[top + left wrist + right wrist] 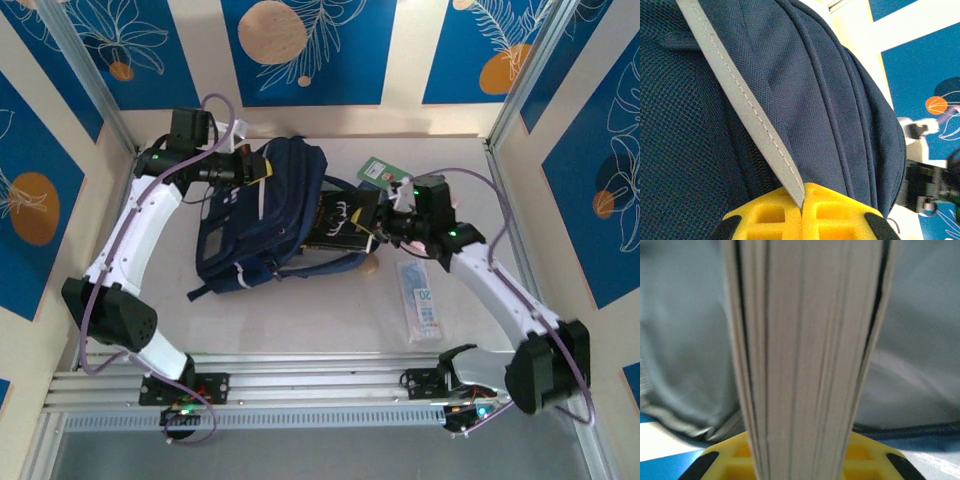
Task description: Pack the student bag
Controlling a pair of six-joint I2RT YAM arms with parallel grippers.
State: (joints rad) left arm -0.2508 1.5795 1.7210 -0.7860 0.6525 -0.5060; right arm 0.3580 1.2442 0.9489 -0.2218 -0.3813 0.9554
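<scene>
Student bag [258, 228] is floppy: your left tool [802, 202] pinches its 11 o'clock trim [740, 95], and your right tool [805, 460] clamps, probably, a stiff book [805, 340].

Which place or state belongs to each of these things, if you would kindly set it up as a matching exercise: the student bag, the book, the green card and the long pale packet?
Things
1. student bag
2. book
3. green card
4. long pale packet

Places or states
A. flat on the table, on the near side, apart from the bag
B. pinched by its grey stripe in the left hand
C. lying on the far side, beyond the right hand
D. clamped in the right hand, at the bag

Pairs: 1-B, 2-D, 3-C, 4-A
</scene>
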